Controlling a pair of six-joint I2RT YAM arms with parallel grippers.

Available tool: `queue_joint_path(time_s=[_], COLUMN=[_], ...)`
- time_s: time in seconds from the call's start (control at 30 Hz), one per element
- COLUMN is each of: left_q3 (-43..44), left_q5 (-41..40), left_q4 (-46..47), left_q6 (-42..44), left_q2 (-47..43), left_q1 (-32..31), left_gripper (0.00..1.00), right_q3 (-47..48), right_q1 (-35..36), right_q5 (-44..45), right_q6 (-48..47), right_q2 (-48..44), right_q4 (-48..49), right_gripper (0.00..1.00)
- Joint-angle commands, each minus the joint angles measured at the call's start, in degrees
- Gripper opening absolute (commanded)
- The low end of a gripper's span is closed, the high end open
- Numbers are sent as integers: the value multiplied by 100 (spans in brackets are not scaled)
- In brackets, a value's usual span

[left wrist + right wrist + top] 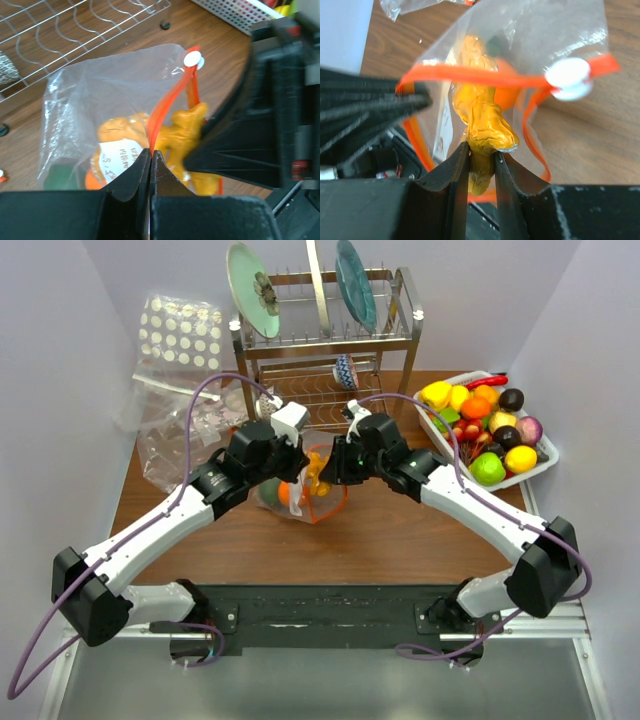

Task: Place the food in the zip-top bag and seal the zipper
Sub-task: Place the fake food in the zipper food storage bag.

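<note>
The clear zip-top bag (300, 502) stands on the table between both grippers, with an orange food (285, 494) and a dark green food (61, 176) inside. My left gripper (151, 152) is shut on the orange-red zipper (167, 104), holding one side of the mouth. The white slider (193, 60) sits at the zipper's far end and also shows in the right wrist view (568, 78). My right gripper (481, 152) is shut on a yellow knobbly food (482, 122) and holds it in the bag's open mouth. The bag's white label (118, 156) faces the left wrist camera.
A white basket (545, 462) with several toy fruits and vegetables stands at the right. A metal dish rack (325, 340) with plates stands at the back. A larger dotted clear bag (180, 335) and a crumpled clear pouch (185, 435) lie at the back left.
</note>
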Motion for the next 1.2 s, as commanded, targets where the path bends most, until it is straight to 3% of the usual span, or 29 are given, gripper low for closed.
queue_joint_path(time_s=[0.0,0.27,0.5,0.53,0.57,0.6,0.7,0.93,1.17], left_q3=[178,829,996,987,996,996,1013,1136,952], left_q5=[503,794,909,900,900,874,664,-233,-708], left_q4=[390,30,21,12,12,-5,-75,-532,-454], left_q6=[-177,-371,-512,-520,-520,-520,-424,-196,-20], left_q2=[-48,146,172,172,181,181,172,260,234], left_q1=[20,11,11,20,11,11,20,37,55], left_gripper=[0,0,0,0,0,0,0,0,0], right_q3=[71,-641,-992,-1011,-985,-863,-782,-967,-835], right_q1=[135,170,196,196,196,205,205,196,196], right_q5=[682,1296,1157,1148,1139,1121,1095,1191,1753], right_q6=[295,647,963,1007,1042,1043,990,823,446], right_q2=[-4,-5,549,575,610,689,690,-152,-1268], right_q4=[732,2041,3281,3379,3388,3310,3081,2669,1282], right_gripper=[20,25,29,36,60,68,77,75,75])
